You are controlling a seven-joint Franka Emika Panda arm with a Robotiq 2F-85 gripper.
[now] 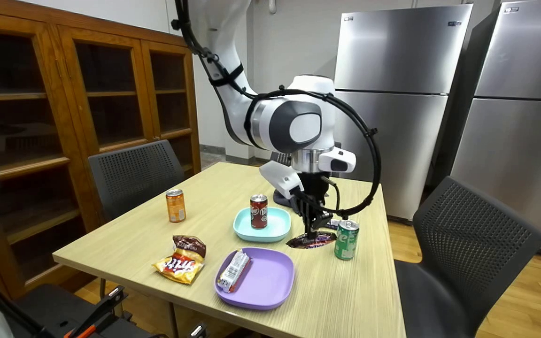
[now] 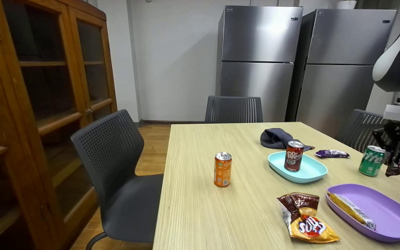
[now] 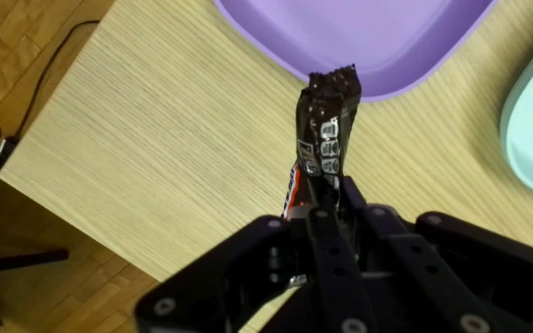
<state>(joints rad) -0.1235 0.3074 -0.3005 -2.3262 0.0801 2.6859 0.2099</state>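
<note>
The jaws pinch a dark-wrapped bar, hiding its middle (the wrist view crops the purple plate).

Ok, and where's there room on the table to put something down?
There's bare tabletop between the orange can and the dark cloth. The table corner beside the purple plate is bare too. It's crowded around the teal plate: purple packet, green can, and the jaws holding a wrapped bar.
</note>
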